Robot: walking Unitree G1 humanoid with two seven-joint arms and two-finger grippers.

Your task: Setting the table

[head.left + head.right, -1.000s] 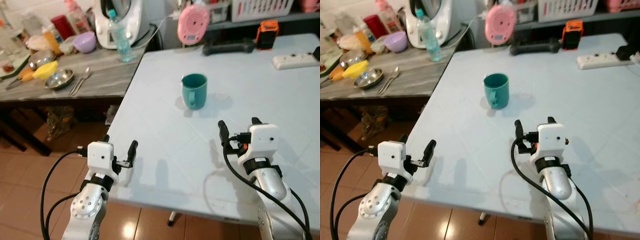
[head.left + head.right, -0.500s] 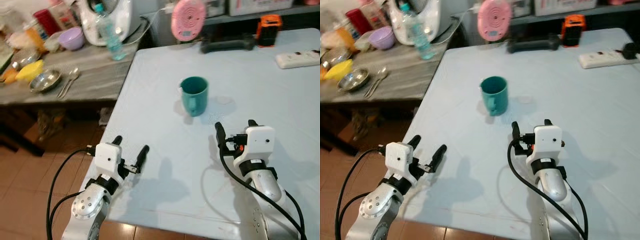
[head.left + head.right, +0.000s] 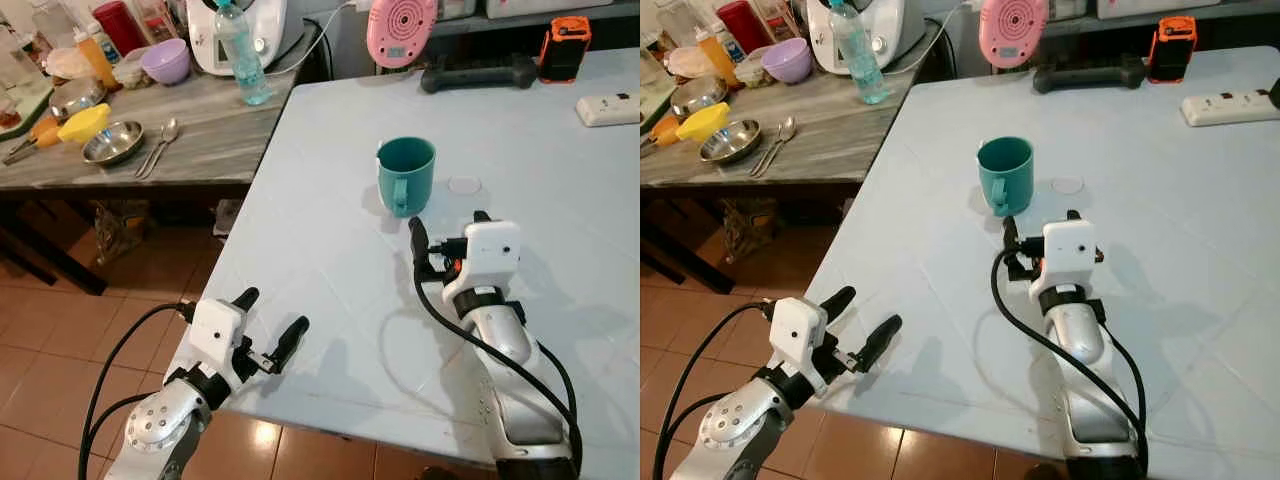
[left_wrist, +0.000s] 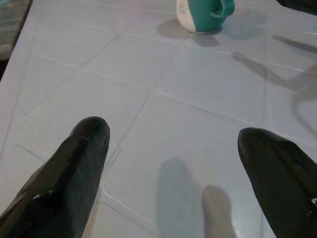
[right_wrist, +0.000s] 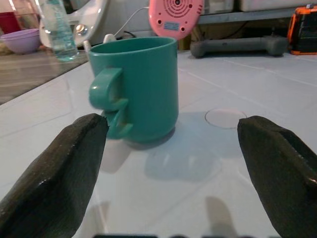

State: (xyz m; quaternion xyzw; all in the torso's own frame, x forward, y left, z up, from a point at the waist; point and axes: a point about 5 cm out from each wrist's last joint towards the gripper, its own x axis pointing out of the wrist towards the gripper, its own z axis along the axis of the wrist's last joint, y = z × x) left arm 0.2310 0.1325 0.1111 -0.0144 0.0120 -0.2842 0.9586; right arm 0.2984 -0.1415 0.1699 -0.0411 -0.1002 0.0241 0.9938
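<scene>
A teal mug [image 3: 406, 175] stands upright on the pale blue table [image 3: 560, 180], its handle turned toward me. My right gripper [image 3: 447, 232] is open just short of the mug, low over the table; the mug [image 5: 136, 89] lies ahead and to the left, in front of its left fingertip. My left gripper [image 3: 270, 322] is open over the table's near left corner, with the mug [image 4: 200, 12] far ahead of it. On the wooden side table [image 3: 190, 140] to the left lie a steel bowl [image 3: 112, 144] and spoons [image 3: 160, 145].
The side table also holds a water bottle [image 3: 240, 55], a purple bowl [image 3: 164, 60], a yellow item [image 3: 84, 122] and a white appliance [image 3: 240, 25]. A pink round device [image 3: 402, 27], a black bar [image 3: 478, 72], an orange box [image 3: 562, 47] and a power strip [image 3: 608, 107] line the table's far edge.
The view has shifted. My right gripper has closed in on the mug. The left gripper has moved slightly inward over the table corner.
</scene>
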